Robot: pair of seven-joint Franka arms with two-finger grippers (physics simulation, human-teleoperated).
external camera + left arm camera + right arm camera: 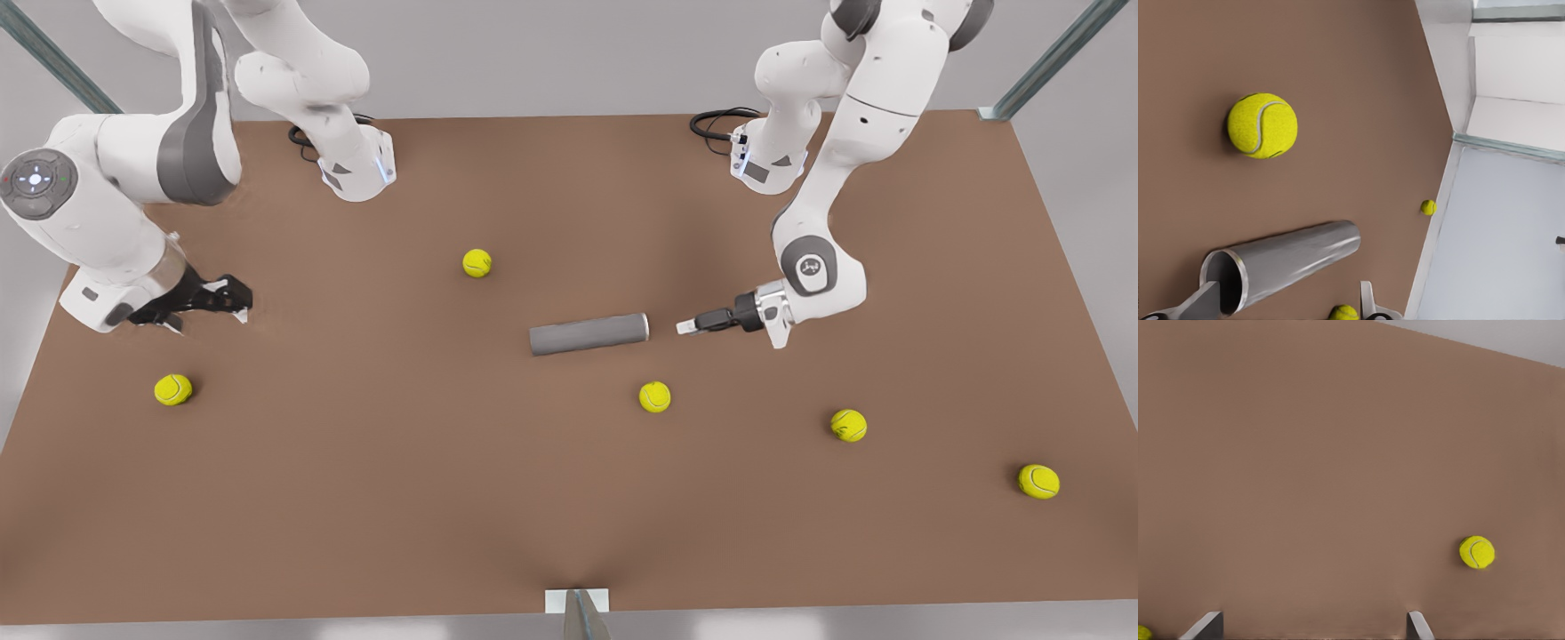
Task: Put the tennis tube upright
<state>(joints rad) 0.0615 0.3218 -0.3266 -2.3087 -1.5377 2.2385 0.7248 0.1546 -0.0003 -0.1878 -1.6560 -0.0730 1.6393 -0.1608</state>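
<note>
The tennis tube [589,333] is a grey cylinder lying on its side near the middle of the brown table [373,498]. Its hollow end faces the front view's right. My left gripper [686,327] hovers low just off that end, a short gap away, and is level with the tube. In the left wrist view the tennis tube [1281,263] shows its open mouth close to my left gripper [1285,312], whose fingers [1205,300] stand open and hold nothing. My right gripper [222,298] waits at the front view's left, open [1311,633] over bare table.
Several yellow-green tennis balls lie scattered on the table. One ball [654,396] sits just in front of the tube, and another ball [476,263] is behind it. A ball [172,389] lies near the right gripper. The arm bases [356,173] stand at the far edge.
</note>
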